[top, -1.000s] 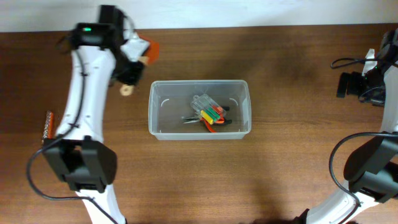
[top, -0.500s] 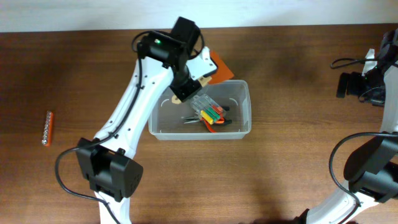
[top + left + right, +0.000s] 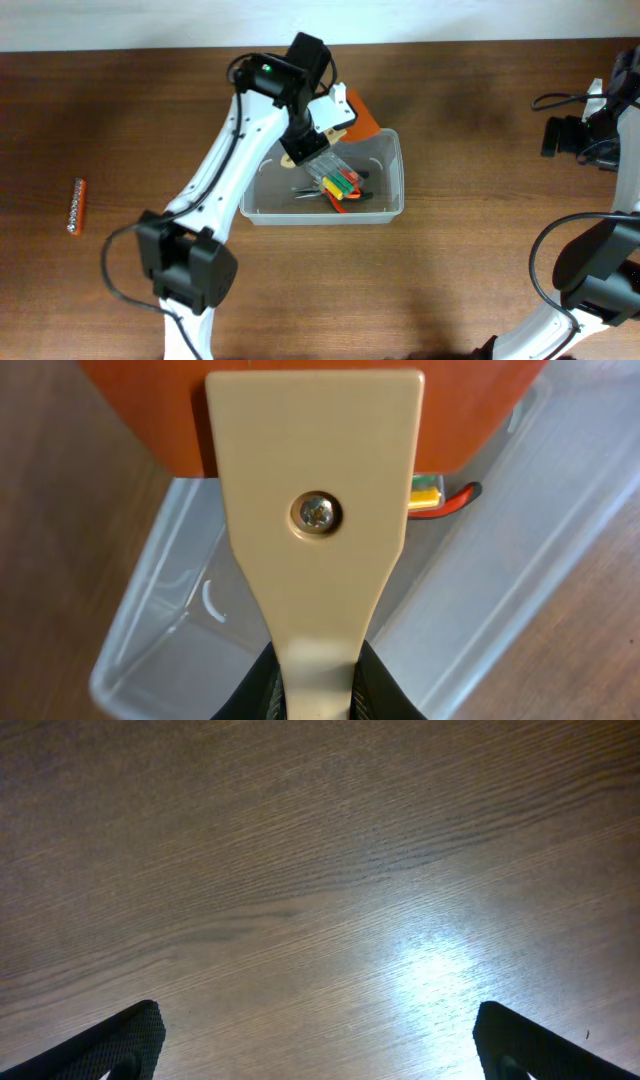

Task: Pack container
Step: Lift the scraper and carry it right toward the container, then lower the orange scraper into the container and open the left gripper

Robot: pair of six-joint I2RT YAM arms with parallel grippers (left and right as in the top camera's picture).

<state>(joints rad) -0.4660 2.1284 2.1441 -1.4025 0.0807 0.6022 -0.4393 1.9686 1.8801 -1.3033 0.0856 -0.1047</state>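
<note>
Your left gripper (image 3: 318, 695) is pinched almost fully shut on the narrow beige handle of a scraper (image 3: 316, 510), and the black fingers (image 3: 262, 688) press it from both sides. You see one scraper only. It has one screw (image 3: 316, 512) in its flared neck and one orange blade (image 3: 362, 122) at the far end. From overhead, that gripper (image 3: 318, 128) hangs over the back edge of the container (image 3: 262, 188), and the blade pokes out past the container's rear right corner. Whether the scraper touches the rim, you cannot tell.

Your right gripper (image 3: 320, 1050) stands wide open with nothing between its tips. It is over bare wood of the table (image 3: 300, 870), well apart from the container at the far right edge (image 3: 600, 125).

You have one container, a clear tub sitting mid-table with its long side running left to right. The wrist view shows its translucent wall (image 3: 150, 645) below the scraper. Inside lies a small heap of tools (image 3: 335, 185): one clear pack with green, yellow and red pieces, and something dark with orange-red grips. An exact count of that heap is not readable.

One loose item remains out on the table, a small orange-ended stick (image 3: 76, 205) far to the left.
</note>
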